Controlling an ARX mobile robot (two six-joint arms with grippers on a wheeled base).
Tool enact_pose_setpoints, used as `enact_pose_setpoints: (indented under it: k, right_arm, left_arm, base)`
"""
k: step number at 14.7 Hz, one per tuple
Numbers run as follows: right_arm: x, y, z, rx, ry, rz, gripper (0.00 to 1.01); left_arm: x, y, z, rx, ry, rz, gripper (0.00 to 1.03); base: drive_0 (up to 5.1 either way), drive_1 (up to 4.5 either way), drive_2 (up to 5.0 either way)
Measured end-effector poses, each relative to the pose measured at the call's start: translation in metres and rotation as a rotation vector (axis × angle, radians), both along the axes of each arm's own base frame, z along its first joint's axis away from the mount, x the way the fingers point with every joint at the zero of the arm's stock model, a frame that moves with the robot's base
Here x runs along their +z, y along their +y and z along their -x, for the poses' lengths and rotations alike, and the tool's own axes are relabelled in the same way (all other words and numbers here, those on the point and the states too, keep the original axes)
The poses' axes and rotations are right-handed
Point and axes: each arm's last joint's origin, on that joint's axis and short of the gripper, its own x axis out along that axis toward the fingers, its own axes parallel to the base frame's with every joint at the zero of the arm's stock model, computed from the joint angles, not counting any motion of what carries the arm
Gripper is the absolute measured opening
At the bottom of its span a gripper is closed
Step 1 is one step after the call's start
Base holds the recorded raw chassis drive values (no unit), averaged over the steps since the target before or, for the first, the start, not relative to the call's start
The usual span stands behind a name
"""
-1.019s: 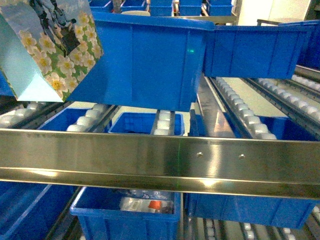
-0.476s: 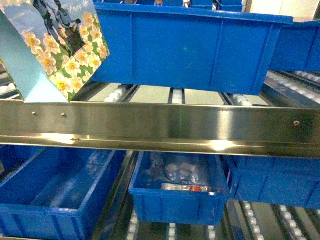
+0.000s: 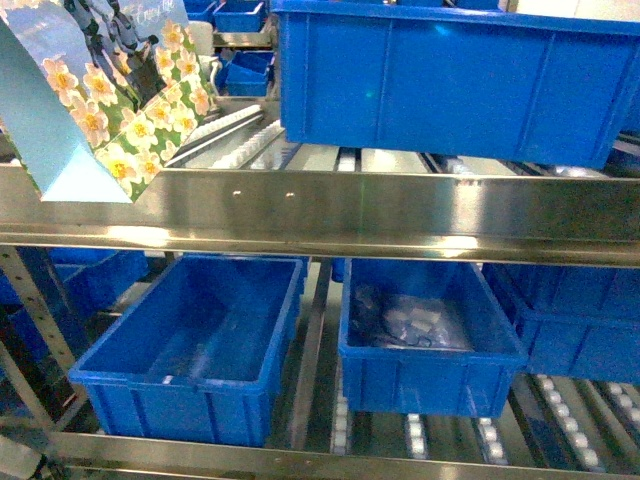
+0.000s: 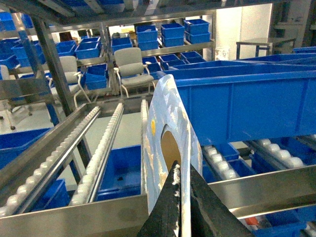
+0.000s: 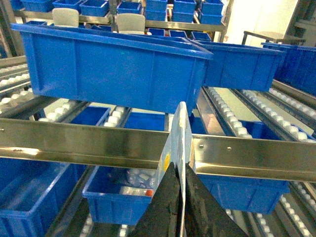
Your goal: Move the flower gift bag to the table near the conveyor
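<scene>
The flower gift bag (image 3: 130,110), pale blue with white-and-yellow blossoms, hangs tilted at the upper left of the head view, above the steel rail (image 3: 400,215). Dark gripper parts hold its top edge. In the left wrist view my left gripper (image 4: 181,177) is shut on a thin wall of the bag (image 4: 168,113). My right gripper (image 5: 181,170) is likewise shut on an edge of the bag (image 5: 178,133). The conveyor's white roller lanes (image 3: 250,145) (image 4: 94,148) (image 5: 232,113) run behind the rail. The table is out of view.
A large blue bin (image 3: 450,80) sits on the upper lanes right of the bag. Under the rail stand an empty blue bin (image 3: 190,340) and one holding packets (image 3: 430,335). Grey chairs (image 4: 131,66) and shelves of blue bins stand beyond a steel upright (image 4: 54,74).
In the head view the rack has slid right and upward, so the lower bins now show. The bag stays at the upper left, still held.
</scene>
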Motion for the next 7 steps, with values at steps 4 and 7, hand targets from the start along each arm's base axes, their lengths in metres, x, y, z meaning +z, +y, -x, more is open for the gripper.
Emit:
enact_pose_setpoints:
  k: [4, 7]
  right_arm:
    - [0.0005, 0.0, 0.0001, 0.0, -0.004, 0.001, 0.03]
    - [0.0004, 0.0, 0.0002, 0.0, -0.004, 0.001, 0.03]
  left_arm:
    - [0.0001, 0.0, 0.0, 0.0, -0.001, 0.001, 0.02]
    - [0.0001, 0.0, 0.0, 0.0, -0.002, 0.001, 0.02]
  base:
    - [-4.8, 0.97, 3.7]
    - [-4.9, 1.08, 3.5]
